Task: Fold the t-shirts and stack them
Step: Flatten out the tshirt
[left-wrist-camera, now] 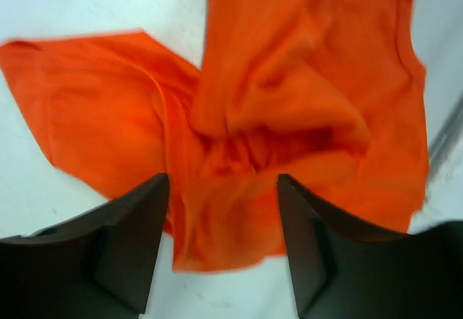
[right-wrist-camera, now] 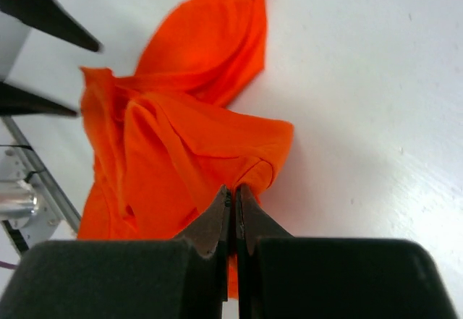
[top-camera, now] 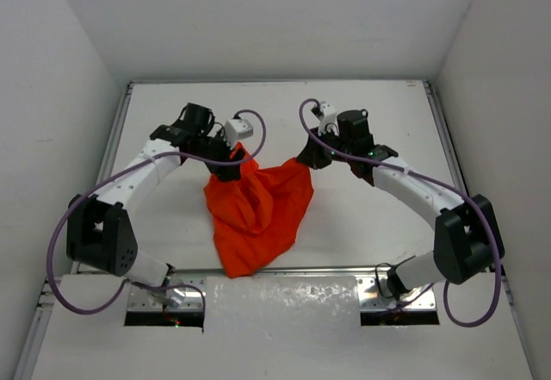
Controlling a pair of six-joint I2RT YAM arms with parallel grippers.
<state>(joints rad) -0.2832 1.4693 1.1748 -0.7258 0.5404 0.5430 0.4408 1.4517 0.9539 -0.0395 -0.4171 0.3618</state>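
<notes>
T-shirt (top-camera: 258,208) sits bunched mid-counter (top-camera: 379,113), between the 2 arms, w/ its lower part trailing toward the near edge. No fold made yet, nothing stacked, so the job looks barely begun, prob. at the spreading-out stage. Right pincer (right-wrist-camera: 233,189) is clamped tight on an edge of the cloth. Left pincer (left-wrist-camera: 223,183) is abt half open over the fabric, gripping nothing as far as I can see. Left to do: flatten, fold, place.

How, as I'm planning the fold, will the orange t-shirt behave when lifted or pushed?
Probably floppy: the t-shirt sags in deep folds from the edge pinched in the right claw. Likely light: that thin pinch seems to hold it up. Already crumpled, it would probably bunch if pushed.
</notes>
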